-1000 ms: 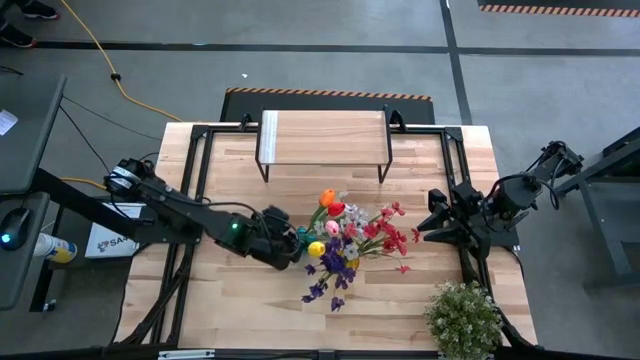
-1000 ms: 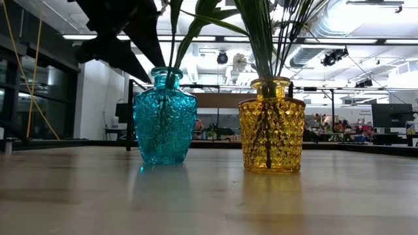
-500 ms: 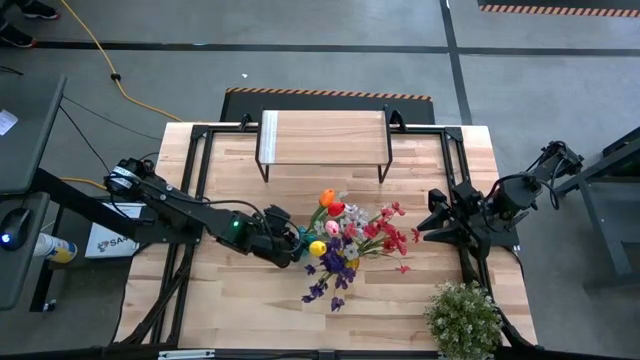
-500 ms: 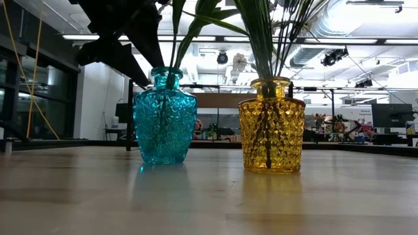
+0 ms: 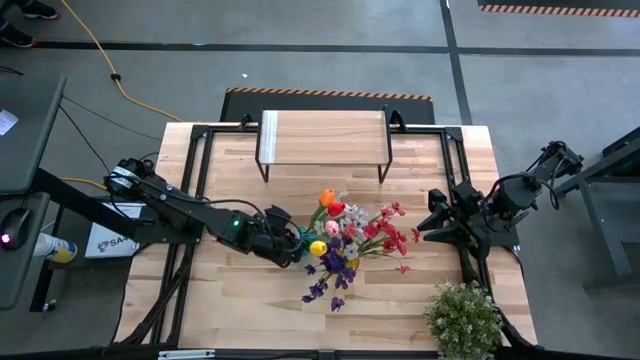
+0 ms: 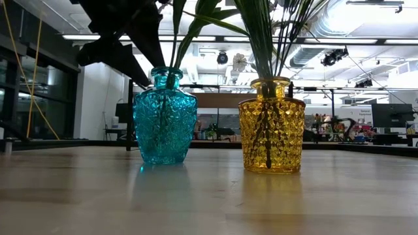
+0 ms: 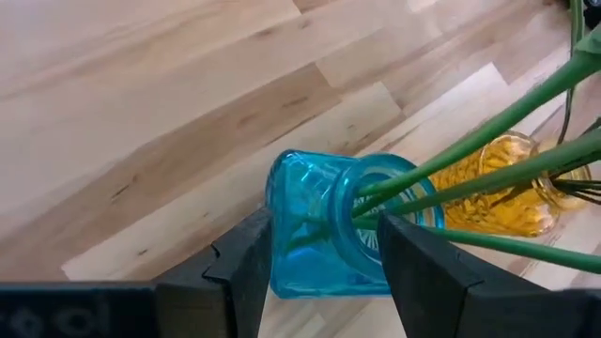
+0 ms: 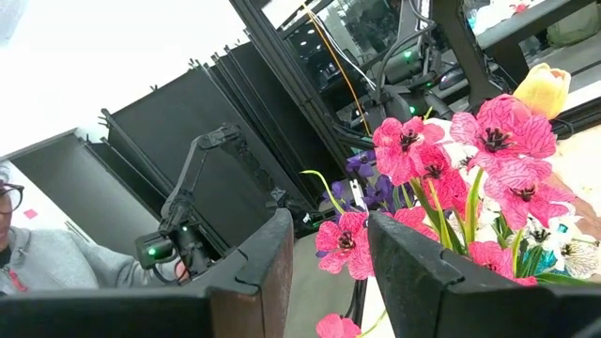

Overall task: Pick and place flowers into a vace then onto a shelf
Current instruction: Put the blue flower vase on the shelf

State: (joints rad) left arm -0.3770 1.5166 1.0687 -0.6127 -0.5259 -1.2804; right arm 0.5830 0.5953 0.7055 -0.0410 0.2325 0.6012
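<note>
1. The left gripper (image 7: 324,272) straddles a blue vase (image 7: 329,225), fingers part open at its neck, not yet gripping it.
2. The flowers (image 5: 350,240) stand in the blue vase and a yellow vase (image 6: 271,125) mid-table, before the shelf (image 5: 323,136).
3. The right gripper (image 5: 428,222) waits partly open, empty, beside the blooms.

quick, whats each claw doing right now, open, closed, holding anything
Left claw: part open at the blue vase, not holding it yet, one finger on each side of it.
Right claw: open and empty, waiting beside the flowers.
</note>
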